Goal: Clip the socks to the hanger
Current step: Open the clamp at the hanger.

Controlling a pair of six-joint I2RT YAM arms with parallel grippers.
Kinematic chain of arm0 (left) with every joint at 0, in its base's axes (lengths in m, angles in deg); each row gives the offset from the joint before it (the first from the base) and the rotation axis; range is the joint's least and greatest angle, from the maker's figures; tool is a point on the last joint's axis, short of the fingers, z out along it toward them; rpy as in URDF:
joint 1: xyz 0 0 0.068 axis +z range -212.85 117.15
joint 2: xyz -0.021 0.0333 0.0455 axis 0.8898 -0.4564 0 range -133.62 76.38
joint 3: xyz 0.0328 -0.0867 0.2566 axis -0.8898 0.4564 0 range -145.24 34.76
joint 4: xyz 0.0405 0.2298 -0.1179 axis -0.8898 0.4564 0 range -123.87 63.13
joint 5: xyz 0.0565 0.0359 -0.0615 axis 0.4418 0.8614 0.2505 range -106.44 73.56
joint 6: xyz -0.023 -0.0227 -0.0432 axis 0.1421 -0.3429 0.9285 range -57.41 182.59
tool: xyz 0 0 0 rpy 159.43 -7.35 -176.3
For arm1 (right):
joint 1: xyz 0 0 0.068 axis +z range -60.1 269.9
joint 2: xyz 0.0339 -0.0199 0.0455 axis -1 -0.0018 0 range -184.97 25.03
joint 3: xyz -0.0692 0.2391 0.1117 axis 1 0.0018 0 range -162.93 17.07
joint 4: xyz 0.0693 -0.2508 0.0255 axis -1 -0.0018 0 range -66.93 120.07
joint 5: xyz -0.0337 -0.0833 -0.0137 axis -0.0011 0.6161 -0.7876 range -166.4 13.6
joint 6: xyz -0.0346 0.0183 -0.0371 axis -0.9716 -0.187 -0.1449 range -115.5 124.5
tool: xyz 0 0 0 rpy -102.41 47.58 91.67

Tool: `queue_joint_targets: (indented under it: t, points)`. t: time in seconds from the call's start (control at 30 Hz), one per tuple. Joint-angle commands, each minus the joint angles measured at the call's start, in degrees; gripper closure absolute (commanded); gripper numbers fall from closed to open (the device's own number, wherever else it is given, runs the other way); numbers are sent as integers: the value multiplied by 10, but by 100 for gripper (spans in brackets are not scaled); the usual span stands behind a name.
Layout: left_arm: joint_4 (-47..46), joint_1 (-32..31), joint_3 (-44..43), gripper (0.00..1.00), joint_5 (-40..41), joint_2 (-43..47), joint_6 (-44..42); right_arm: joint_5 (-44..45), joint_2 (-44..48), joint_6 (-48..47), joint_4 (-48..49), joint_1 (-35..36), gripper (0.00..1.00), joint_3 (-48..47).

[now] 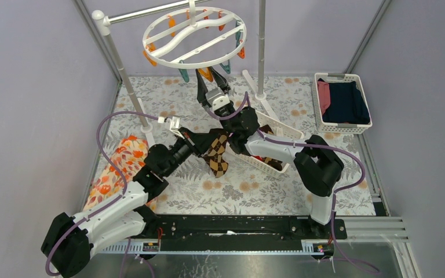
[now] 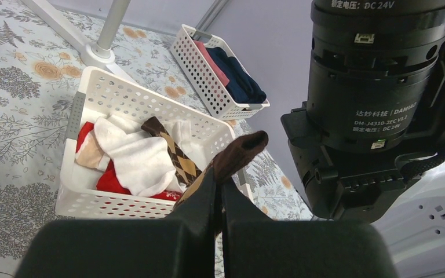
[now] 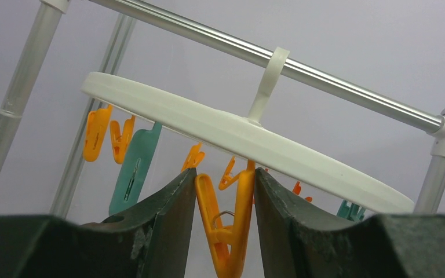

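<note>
Right jaws: the right gripper (image 3: pixel 225 175) pinches the legs of an orange plastic clothespin (image 3: pixel 232 231), just under the round white plastic hanger ring (image 3: pixel 237 136).
Left jaws: the left gripper (image 2: pixel 219 194) is pressed together on the brown-and-tan argyle sock (image 2: pixel 239 152), whose cuff pokes past them.
Risk: the pin's legs could slip free and snap shut before the sock arrives, and the ring may swing.
Surface: floral table cover (image 2: pixel 11 133); beyond the left jaws, a white slatted basket (image 2: pixel 127 98) holds red and whitish socks (image 2: pixel 133 159).
Room: grey walls (image 3: pixel 382 46), metal rail (image 3: pixel 336 87) above.

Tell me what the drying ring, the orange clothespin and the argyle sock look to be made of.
Likely moulded plastic for the drying ring: matte white, smooth rim. The orange clothespin: glossy plastic, wire spring showing. The argyle sock: soft knit fabric, hanging limp.
</note>
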Motion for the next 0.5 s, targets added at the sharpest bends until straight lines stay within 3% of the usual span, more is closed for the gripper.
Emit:
queue_joint_targets:
  t: [0.0, 0.47]
  points:
    - [-14, 5, 8, 100, -3, 8, 4, 17, 9, -13, 54, 6, 53, -15]
    - [-25, 6, 4, 100, -7, -2, 6, 14, 57, 18, 30, 5, 66, 31]
